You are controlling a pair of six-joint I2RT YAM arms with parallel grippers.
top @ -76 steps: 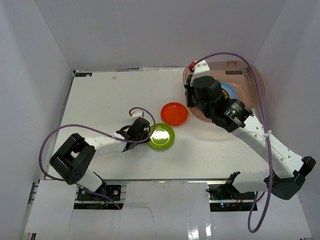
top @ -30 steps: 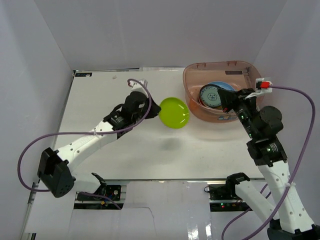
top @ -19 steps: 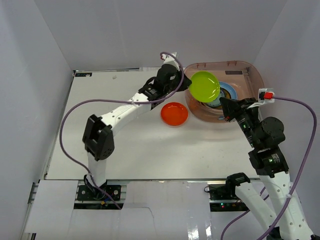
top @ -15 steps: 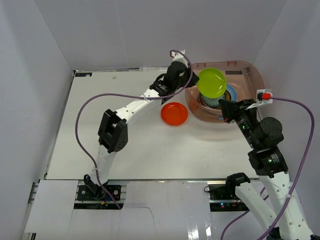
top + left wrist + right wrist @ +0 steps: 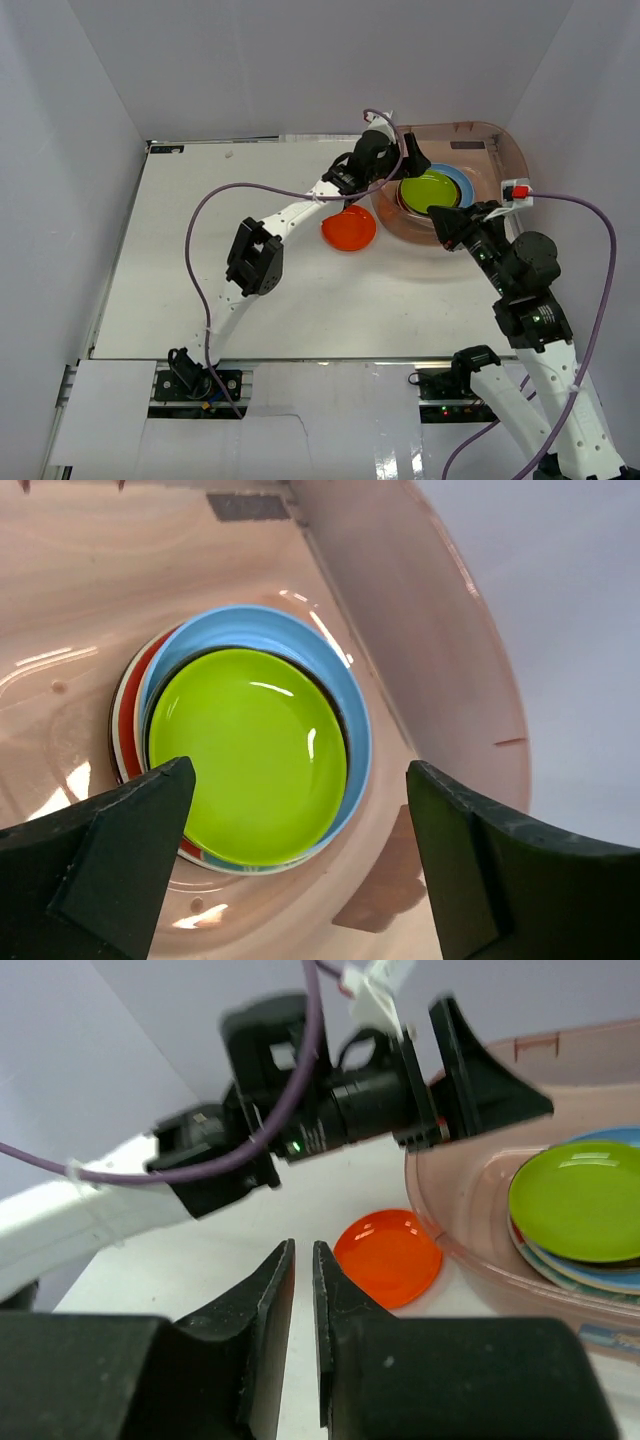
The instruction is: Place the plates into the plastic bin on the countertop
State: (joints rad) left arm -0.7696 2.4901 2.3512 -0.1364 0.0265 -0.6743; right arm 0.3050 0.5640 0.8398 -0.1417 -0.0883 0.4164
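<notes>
Two plates matter most. The green plate (image 5: 240, 742) lies flat inside the plastic bin (image 5: 512, 152), on top of a stack. Under it sits the light blue plate (image 5: 345, 695). A red-rimmed plate (image 5: 124, 720) edges out at the stack's left side in the left wrist view. What else the stack holds is hidden.

The left gripper (image 5: 300, 768) hangs over the bin, above and to the left of the green plate. Its fingers (image 5: 120, 845) are spread wide to either side of the plate's near edge, clear of it and gripping nothing. The left arm stretches across the countertop (image 5: 200, 230) to reach the bin's left rim.

The orange plate (image 5: 348, 227) lies flat on the countertop, just beside the bin's left wall and outside it. It lies below the left arm's forearm in the top view.

The right gripper (image 5: 303, 1250) sits at the bin's near side, pointing toward the orange plate and the left wrist. Its fingers (image 5: 262, 1332) are drawn almost together with only a thin slit between them, and nothing is caught there. The orange plate shows just past the fingertips, apart from them. The green plate is off to the right gripper's right, inside the bin.
</notes>
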